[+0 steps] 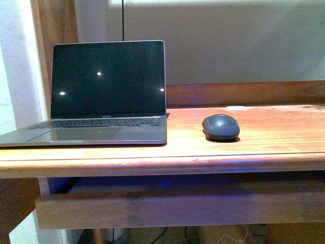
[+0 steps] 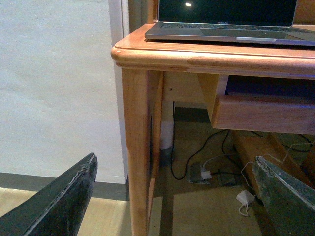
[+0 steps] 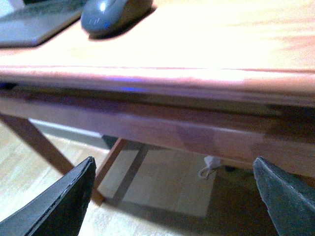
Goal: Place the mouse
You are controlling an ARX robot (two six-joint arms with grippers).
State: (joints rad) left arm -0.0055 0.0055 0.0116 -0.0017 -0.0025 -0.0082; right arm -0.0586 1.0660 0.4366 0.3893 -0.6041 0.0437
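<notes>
Your left hand (image 2: 174, 196) and right hand (image 3: 172, 196) both hang released and empty below the tabletop (image 1: 274, 147) edge, fingers spread wide. The mouse (image 1: 221, 127) sits on the tabletop, just beside the open laptop (image 1: 101, 96), to its right.

Wooden desk (image 1: 284, 133) with rounded front edge, raised back rail (image 1: 244, 93) along its rear, and a pull-out shelf (image 1: 177, 208) hanging just under the top. Pale wall (image 1: 228, 40) behind the desk; a thin dark cable (image 1: 123, 20) runs down it above the desk, white vertical trim (image 2: 118, 73) beside the desk's corner leg (image 2: 140, 147). Under the desk: light wood floor (image 3: 34, 172), dark baseboard (image 2: 106, 189) beside the leg, loose cables and a white adapter (image 2: 244, 197) on the floor.
</notes>
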